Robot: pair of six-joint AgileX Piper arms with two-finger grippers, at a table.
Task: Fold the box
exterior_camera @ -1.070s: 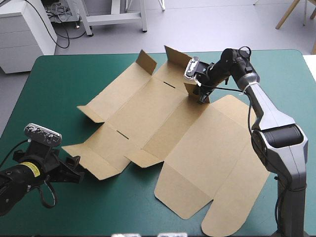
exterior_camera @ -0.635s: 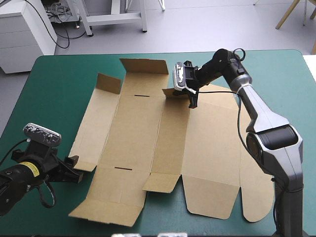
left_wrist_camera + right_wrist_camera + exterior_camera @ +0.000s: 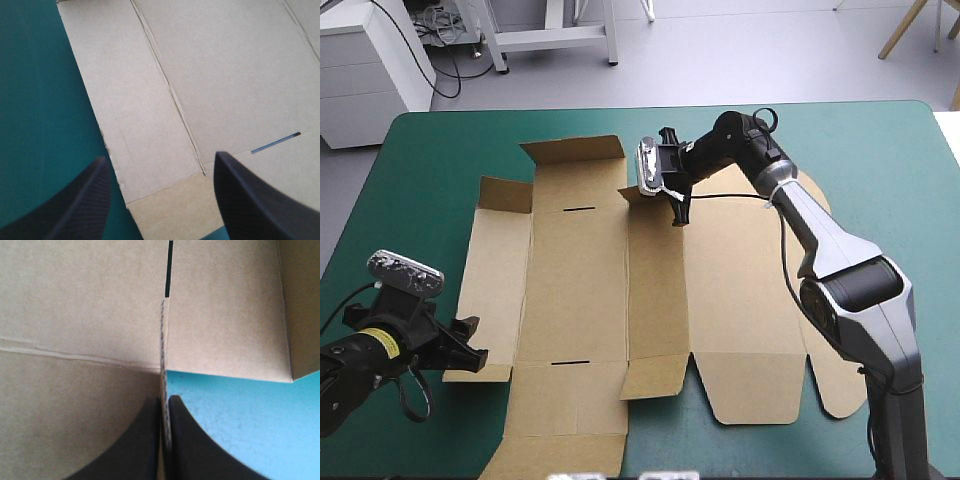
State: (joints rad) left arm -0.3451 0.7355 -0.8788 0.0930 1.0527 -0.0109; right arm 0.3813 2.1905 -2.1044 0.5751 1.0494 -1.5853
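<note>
The brown box [image 3: 590, 290] lies as a flat cut sheet across the middle of the teal-green table, its panels square to the table's edges. Two flaps [image 3: 575, 150] at its far left stand raised. My right gripper [image 3: 672, 196] is at the sheet's far edge, shut on a small upright flap. In the right wrist view the board's thin edge [image 3: 163, 340] runs between the nearly closed black fingers [image 3: 145, 440]. My left gripper [image 3: 470, 345] hovers at the near left, open, right beside the box's near-left flap [image 3: 150, 125], with nothing between its fingers [image 3: 250, 200].
Two narrow slots [image 3: 580, 209] are cut in the left panels. The rounded lid tabs [image 3: 835, 385] reach toward the near right. Bare teal-green cover [image 3: 920, 200] shows to the right of the box and along the left edge [image 3: 40, 100].
The right gripper has moved left with the flap in it, turning the whole sheet until it lies square to the table. The sheet's near-left flap now lies at the left gripper, which has not moved.
</note>
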